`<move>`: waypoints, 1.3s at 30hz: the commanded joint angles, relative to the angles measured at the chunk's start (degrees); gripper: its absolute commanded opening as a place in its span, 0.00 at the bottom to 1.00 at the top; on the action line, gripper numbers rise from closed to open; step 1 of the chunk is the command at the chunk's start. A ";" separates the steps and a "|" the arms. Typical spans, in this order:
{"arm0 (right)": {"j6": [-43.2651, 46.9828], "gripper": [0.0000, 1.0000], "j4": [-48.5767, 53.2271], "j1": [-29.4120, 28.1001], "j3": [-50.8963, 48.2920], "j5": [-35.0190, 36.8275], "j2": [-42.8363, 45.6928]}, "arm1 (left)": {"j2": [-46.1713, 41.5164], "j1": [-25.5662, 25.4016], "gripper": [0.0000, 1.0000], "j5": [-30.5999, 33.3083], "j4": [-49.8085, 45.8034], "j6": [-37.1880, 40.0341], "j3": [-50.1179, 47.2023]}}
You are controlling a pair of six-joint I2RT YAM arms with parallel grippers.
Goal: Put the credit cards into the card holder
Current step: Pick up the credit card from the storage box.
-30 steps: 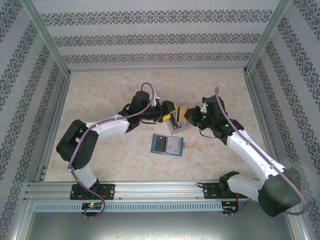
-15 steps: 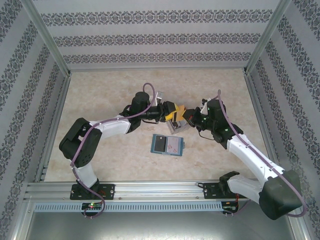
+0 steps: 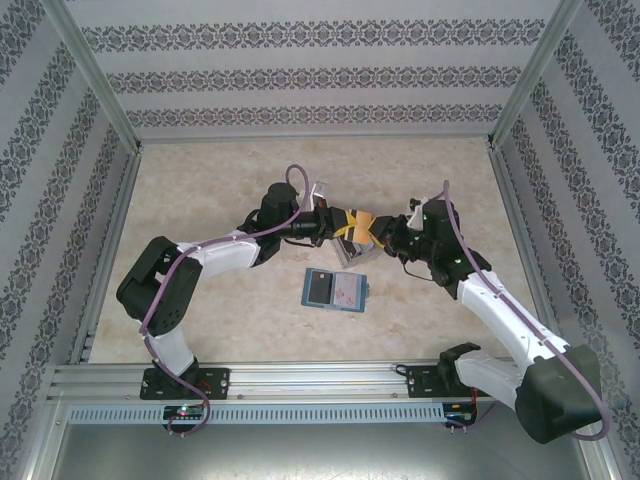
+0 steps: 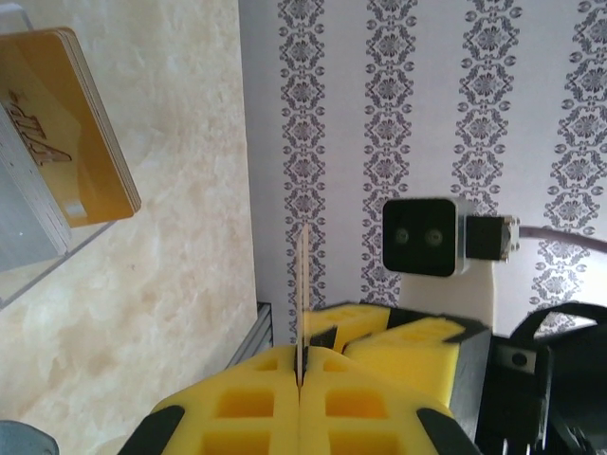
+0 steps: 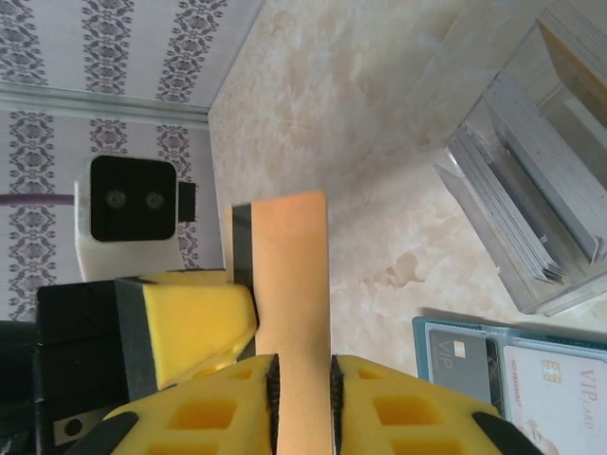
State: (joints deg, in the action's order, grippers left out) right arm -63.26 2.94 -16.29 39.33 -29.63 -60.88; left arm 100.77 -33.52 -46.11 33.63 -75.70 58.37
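The left arm reaches in from the near-left corner toward the middle of the surface [image 3: 200,180]. Its left tool [image 3: 350,224] is clamped shut on the orange card [image 3: 362,217]. The left wrist view makes this plain: the two yellow fingers [image 4: 237,408] meet with no gap, and the card [image 4: 303,294] rises from their seam as a thin edge-on line.

Just nearward of the tools, the card holder [image 3: 365,291] lies open and flat around the middle of the surface, toward its near edge. A dark card and a pale one sit side by side in it. The right wrist view shows them closer, the dark card [image 5: 463,358] left of a pale card [image 5: 560,398] printed "VIP".

Between the holder and the tools stands the clear box [image 3: 352,255], just beside the holder on its far side. From above its contents are hard to read. The left wrist view shows a yellow card [image 4: 71,142] leaning in it against grey cards [image 4: 19,199]. The right wrist view shows a row of grey cards [image 5: 531,209] standing on edge.

The right tool [image 3: 378,232] meets the left one over the box, letting go of the same orange card. In its own wrist view the card appears face-on [image 5: 292,284], seen through the gap between its two open fingers. A yellow finger of the left tool [image 5: 190,327] sits against the card's left side.
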 commanded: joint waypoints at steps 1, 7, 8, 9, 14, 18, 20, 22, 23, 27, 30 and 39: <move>2.06 0.25 -2.40 2.13 -0.88 -5.86 1.04 | -0.27 0.12 0.00 -3.84 1.32 1.18 1.04; 1.90 0.30 -3.91 2.85 -0.48 -9.70 -1.21 | 0.10 0.08 0.00 -4.69 3.11 -0.10 1.00; 1.83 0.30 -3.99 2.89 -0.57 -9.70 -1.60 | 0.21 0.07 0.00 -4.69 3.93 -0.59 0.88; 1.80 0.30 -4.04 2.88 -0.66 -9.88 -1.91 | 0.24 0.10 0.00 -4.77 4.56 -1.00 0.79; 1.30 0.33 -4.78 2.74 -1.27 -10.16 -2.92 | 0.13 0.12 0.00 -3.74 5.91 -1.92 -0.05; 1.44 0.39 -4.42 2.72 -1.46 -9.72 -2.70 | 0.04 0.12 0.00 -3.12 6.89 -2.65 -0.61; 2.17 0.39 -2.60 2.76 -1.28 -8.10 -2.26 | -0.13 0.06 0.00 -2.69 6.79 -2.70 -0.76; 1.98 0.40 -2.32 2.83 -1.77 -6.86 -2.09 | -0.41 0.10 0.00 -1.97 6.80 -2.78 -1.08; 1.70 0.40 -2.70 2.81 -2.10 -6.80 -2.20 | -0.49 0.09 0.00 -1.72 6.80 -2.77 -1.36; 1.78 0.41 -2.94 2.62 -2.16 -7.63 -3.18 | -0.33 -0.01 0.00 -1.35 6.83 -2.87 -1.66; 1.85 0.42 -2.91 2.59 -2.07 -7.62 -3.46 | -0.31 0.04 0.00 -0.93 7.60 -3.47 -2.20; 0.24 0.24 -10.05 1.31 -1.89 -12.06 -5.63 | 0.74 0.03 0.00 -2.36 7.94 -4.02 -1.50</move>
State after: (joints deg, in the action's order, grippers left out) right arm -62.81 -2.81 -14.15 37.82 -38.81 -65.73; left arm 101.10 -33.52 -47.57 37.76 -78.87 56.80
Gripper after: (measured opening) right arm 0.254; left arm 0.049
